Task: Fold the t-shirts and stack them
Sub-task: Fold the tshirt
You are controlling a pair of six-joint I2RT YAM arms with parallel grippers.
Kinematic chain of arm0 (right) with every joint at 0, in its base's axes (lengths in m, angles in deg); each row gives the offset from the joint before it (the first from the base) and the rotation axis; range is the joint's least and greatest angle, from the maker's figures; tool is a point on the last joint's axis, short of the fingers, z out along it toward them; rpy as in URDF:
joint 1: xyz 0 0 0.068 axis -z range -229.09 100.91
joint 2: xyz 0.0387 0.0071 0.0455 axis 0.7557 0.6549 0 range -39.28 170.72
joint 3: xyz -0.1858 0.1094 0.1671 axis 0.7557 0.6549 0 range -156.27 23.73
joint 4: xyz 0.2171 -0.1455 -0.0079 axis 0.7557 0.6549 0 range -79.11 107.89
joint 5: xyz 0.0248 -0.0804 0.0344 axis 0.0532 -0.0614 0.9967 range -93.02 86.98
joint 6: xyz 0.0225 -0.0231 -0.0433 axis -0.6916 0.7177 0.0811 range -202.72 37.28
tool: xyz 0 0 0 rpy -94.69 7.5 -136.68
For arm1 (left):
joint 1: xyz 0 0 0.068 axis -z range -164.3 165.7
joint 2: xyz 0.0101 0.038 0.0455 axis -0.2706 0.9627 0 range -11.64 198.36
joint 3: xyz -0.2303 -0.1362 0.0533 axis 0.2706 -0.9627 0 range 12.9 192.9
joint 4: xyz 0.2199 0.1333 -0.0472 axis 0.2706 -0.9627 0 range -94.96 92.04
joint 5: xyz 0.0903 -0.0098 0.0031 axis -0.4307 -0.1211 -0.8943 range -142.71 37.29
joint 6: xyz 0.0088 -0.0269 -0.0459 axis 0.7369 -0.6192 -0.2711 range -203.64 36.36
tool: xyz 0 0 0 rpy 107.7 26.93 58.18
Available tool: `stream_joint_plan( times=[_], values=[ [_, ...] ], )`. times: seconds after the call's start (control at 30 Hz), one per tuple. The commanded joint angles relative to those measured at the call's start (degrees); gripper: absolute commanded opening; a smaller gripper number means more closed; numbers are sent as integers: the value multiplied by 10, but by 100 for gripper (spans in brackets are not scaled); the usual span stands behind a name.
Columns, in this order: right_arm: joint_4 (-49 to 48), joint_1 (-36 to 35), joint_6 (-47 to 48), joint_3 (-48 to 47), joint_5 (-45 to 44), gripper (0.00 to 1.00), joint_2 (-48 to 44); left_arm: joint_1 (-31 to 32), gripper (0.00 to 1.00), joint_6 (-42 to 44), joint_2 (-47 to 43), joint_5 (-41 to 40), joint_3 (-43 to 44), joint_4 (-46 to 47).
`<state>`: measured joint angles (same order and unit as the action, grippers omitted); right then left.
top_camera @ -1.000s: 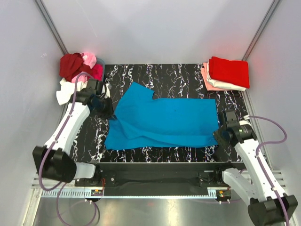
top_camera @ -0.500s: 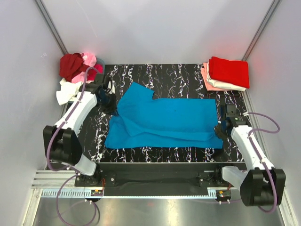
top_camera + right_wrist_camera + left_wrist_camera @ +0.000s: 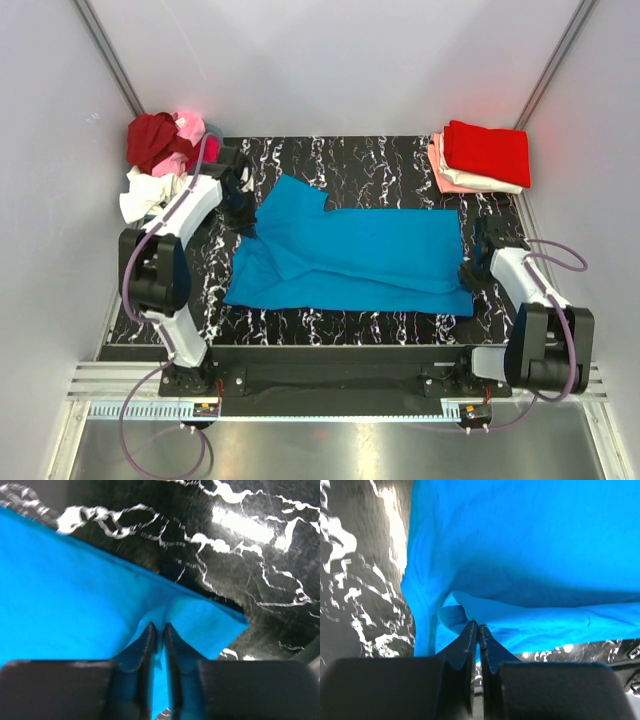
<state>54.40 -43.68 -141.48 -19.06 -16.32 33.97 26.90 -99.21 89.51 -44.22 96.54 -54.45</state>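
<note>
Both arms are now reaching farther up the table than half a second ago: my left gripper (image 3: 243,217) has slid along the left edge of the blue t-shirt (image 3: 360,245), my right gripper (image 3: 468,272) has crept toward its right edge, and a diagonal crease is running across the near half.

Top view: shirt is lying spread across the middle of the marble tabletop (image 3: 350,155), both grippers touching its short sides. Folded stack (image 3: 488,150), red on top, is sitting at the far right corner. Unfolded pile (image 3: 160,145) of dark red, pink and white is sitting at the far left, well apart from the blue one.

Left wrist: left gripper (image 3: 478,627) is pinching closed on a bunched lip of the blue t-shirt (image 3: 520,540), with cloth puckering at the tips and tabletop (image 3: 350,580) showing to the left.

Right wrist: right gripper (image 3: 159,627) is clamping a pinch of the blue t-shirt (image 3: 60,590) just inside its corner, blue showing between the fingers, tabletop (image 3: 240,545) beyond.

Handling call: cloth is looking light, limp and thin, so it is going to sag and drag between my two holds. It seems best taken at the edges or corners, both sides together. The right pinch is looking shallow and may be risking a slip.
</note>
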Motion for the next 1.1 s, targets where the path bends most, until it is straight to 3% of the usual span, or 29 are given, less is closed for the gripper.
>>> stream_joint_plan(
  times=[0.0, 0.1, 0.13, 0.2, 0.33, 0.5, 0.6, 0.8, 0.93, 1.07],
  values=[
    [-46, 26, 15, 1, 17, 31, 43, 2, 15, 12, 47, -21, 45, 9],
    [-49, 46, 30, -26, 37, 65, 81, 2, 33, 9, 79, -40, 82, -11],
    [-47, 50, 35, -47, 39, 87, 88, 2, 36, 5, 80, -63, 100, -25],
    [-42, 61, 59, -73, 49, 98, 107, 2, 48, -7, 62, -84, 114, -34],
    [-4, 72, 102, -161, 48, 100, 95, 2, 69, -34, -30, -177, 98, -39],
    [21, 72, 159, -197, 69, 100, 13, 3, 72, -90, -212, -168, -42, 1],
    [29, 72, 166, -165, 126, 100, -41, 3, 72, -132, -296, -125, -205, 46],
    [25, 72, 182, -14, 237, 100, -149, 3, 73, -221, -422, -67, -408, 135],
    [18, 72, 183, 69, 306, 98, -195, 3, 73, -251, -453, -73, -473, 182],
    [26, 72, 158, 82, 314, 97, -209, 3, 75, -277, -451, -77, -493, 202]
  ],
)
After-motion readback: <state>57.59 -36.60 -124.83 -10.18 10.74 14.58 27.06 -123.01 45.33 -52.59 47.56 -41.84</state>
